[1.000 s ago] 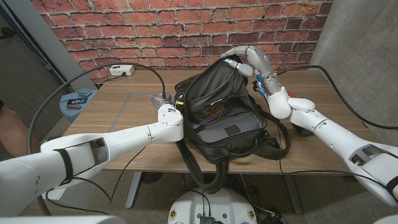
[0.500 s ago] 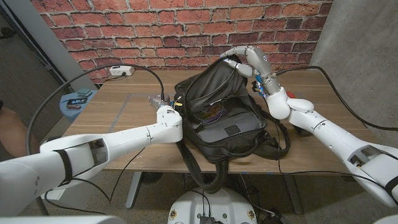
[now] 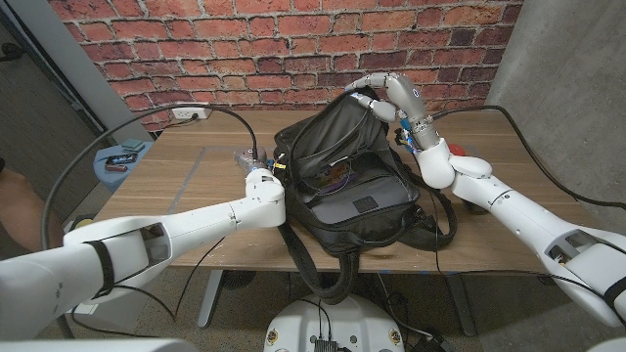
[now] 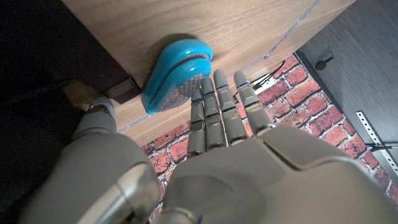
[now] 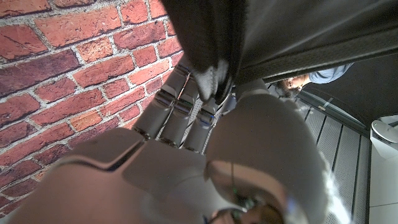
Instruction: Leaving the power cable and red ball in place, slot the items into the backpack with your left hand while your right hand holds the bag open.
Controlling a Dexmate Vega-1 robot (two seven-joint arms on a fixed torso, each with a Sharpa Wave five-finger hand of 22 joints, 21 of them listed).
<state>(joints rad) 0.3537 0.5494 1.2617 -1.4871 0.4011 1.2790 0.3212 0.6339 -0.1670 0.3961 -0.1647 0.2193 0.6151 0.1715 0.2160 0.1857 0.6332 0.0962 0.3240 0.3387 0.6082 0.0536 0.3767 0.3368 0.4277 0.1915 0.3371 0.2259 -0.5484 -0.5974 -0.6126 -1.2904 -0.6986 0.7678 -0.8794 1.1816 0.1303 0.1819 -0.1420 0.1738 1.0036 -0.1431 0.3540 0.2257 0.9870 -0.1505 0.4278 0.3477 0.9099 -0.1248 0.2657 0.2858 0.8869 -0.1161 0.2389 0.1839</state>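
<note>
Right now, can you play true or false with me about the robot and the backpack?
1. The backpack is zipped shut. False: it gapes open, and you can see inside.
2. The right hand grips the top edge of the bag. True.
3. The left hand is holding the blue thing. False: its fingers are stretched out and holding nothing, reaching toward the blue oval object on the table.
4. The wall behind the table is red brick. True.
5. The backpack is bright yellow. False: it is black.
</note>
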